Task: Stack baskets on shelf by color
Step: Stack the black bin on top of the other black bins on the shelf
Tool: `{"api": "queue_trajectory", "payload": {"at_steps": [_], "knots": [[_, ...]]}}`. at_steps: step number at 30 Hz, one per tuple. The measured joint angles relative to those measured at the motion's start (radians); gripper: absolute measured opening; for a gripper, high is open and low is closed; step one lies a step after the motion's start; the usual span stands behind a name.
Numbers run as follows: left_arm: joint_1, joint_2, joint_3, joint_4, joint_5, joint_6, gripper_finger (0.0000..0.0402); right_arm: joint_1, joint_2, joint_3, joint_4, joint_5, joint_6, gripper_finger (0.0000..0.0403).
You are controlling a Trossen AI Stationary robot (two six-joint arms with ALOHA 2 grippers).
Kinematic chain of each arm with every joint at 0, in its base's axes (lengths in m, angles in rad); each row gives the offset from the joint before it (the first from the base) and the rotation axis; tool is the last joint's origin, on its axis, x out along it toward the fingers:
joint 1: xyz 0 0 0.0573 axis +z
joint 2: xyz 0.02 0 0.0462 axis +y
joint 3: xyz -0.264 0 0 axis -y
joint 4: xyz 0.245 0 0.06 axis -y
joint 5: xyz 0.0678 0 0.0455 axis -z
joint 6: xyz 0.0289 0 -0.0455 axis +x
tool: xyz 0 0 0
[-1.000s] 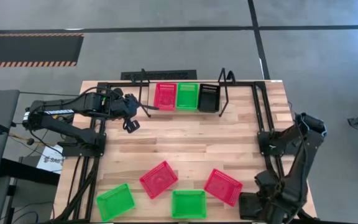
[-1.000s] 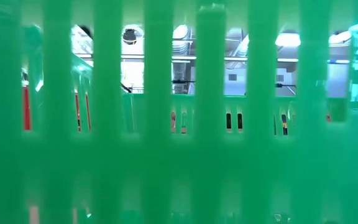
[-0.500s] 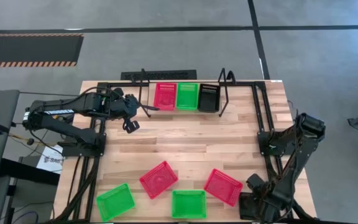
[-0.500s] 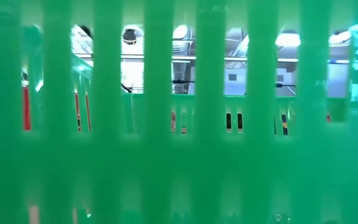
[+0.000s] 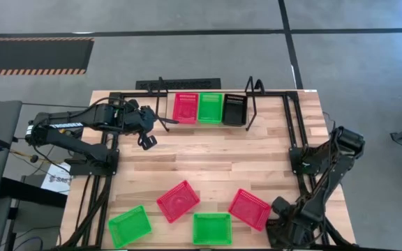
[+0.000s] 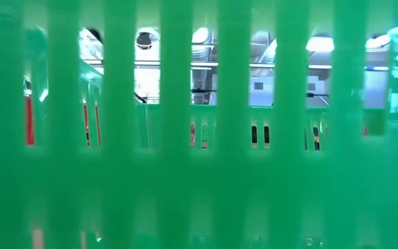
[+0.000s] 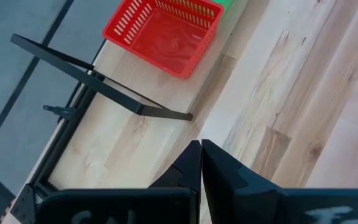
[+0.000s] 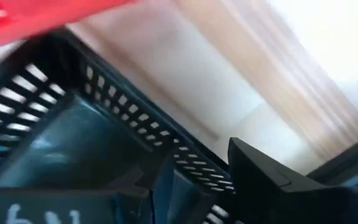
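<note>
High view: shelf (image 5: 211,124) at the far edge of the table (image 5: 215,160) carries one red basket (image 5: 185,107), one green basket (image 5: 210,107) and one black basket (image 5: 234,109), side by side. Near edge has two loose green baskets (image 5: 129,226) and two loose red baskets (image 5: 179,201).

The black basket at the near right corner is partly hidden under the right arm there; the right wrist view also shows it. In that view the black mesh basket (image 8: 73,137) fills the lower left of the picture, its slotted wall running between the right gripper's fingers (image 8: 260,177): one finger inside the basket, the other outside. They stand apart, not clamped.

Low view is blocked by a green basket wall (image 6: 199,173) right at the lens.

Left wrist view: left gripper (image 7: 201,163) has its fingers closed on nothing, hanging over bare table beside the shelf's left upright (image 7: 104,87), the red basket past it.
</note>
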Motion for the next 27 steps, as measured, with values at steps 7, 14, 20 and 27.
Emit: {"api": "queue_trajectory", "payload": {"at_steps": [7,14,20,27], "knots": [[0.000,0.000,0.000,0.000,0.000,0.000,0.0000,-0.047,-0.063,0.057,0.001,-0.028,-0.152,0.0166],[0.000,0.000,0.000,0.000,-0.002,-0.012,0.0000,-0.059,-0.083,0.062,-0.056,-0.031,-0.254,0.0163],[0.000,0.000,0.000,0.000,-0.002,-0.012,0.0000,-0.059,-0.083,0.058,-0.095,-0.034,-0.265,0.0166],[0.000,0.000,0.000,0.000,-0.002,-0.012,0.0000,-0.072,-0.083,0.058,-0.059,-0.059,-0.268,0.0167]]}}
